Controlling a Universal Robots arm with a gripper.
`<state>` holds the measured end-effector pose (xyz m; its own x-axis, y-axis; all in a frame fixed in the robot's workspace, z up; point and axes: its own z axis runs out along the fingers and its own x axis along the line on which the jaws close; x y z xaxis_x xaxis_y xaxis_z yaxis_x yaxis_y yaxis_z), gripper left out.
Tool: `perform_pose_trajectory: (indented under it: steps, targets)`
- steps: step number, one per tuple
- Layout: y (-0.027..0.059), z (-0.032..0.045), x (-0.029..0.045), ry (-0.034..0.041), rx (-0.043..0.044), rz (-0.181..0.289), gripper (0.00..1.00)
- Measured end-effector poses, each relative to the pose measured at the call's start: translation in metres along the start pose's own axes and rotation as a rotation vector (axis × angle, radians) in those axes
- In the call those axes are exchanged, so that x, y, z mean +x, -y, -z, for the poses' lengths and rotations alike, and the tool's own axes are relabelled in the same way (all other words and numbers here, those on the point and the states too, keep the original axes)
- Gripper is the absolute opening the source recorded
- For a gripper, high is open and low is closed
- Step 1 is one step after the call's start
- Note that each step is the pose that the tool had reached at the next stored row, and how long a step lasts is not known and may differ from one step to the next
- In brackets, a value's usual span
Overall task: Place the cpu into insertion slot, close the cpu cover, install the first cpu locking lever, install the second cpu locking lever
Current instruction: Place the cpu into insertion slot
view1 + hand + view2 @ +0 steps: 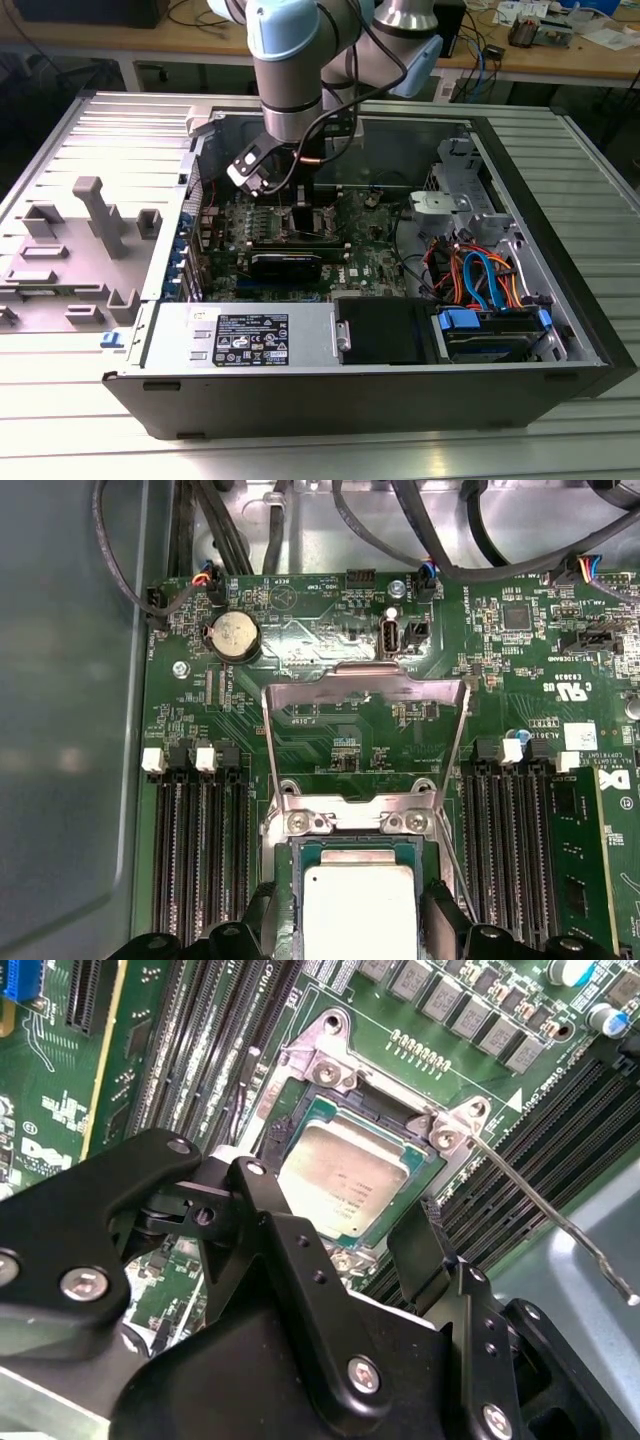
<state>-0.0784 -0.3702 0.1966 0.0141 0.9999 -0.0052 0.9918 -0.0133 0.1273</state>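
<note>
The ribbed metal tabletop [80, 400] carries an open computer case [350, 400] (lying on its side) and, just beside it, a grey fixture [60, 270].

Soft, even overhead light fills the exterior view: the ribbed grey table [80, 400] reads bright, while the computer case [350, 390] keeps its front wall and inner corners in shade, and the arm [290, 60] dims the board beneath it. In the first wrist view the green motherboard [340, 730] is evenly lit and the raised cpu cover [365, 685] carries faint glare along its rim. In the second wrist view the cpu [350, 1185] shows a pale matte sheen — shadows are soft-edged
</note>
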Motion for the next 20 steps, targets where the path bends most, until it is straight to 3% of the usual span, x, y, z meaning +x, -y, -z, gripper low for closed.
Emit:
perform_pose_trajectory:
  steps: [5, 7, 14, 15, 17, 19, 20]
  targets:
    - [-0.0010, 0.0030, 0.0000, 0.0010, 0.0072, 0.000, 0.69]
    - [-0.0010, 0.0030, -0.0001, 0.0050, 0.0091, 0.001, 0.69]
    - [-0.0009, 0.0031, -0.0001, 0.0093, 0.0117, 0.001, 0.69]
    - [-0.0009, 0.0031, 0.0000, 0.0105, 0.0115, 0.001, 0.69]
    - [-0.0008, 0.0031, -0.0001, 0.0221, 0.0115, 0.003, 0.69]
    - [-0.0009, 0.0032, -0.0002, 0.0240, 0.0115, 0.003, 0.67]
    - [-0.0008, 0.0032, -0.0001, 0.0241, 0.0115, 0.003, 0.60]
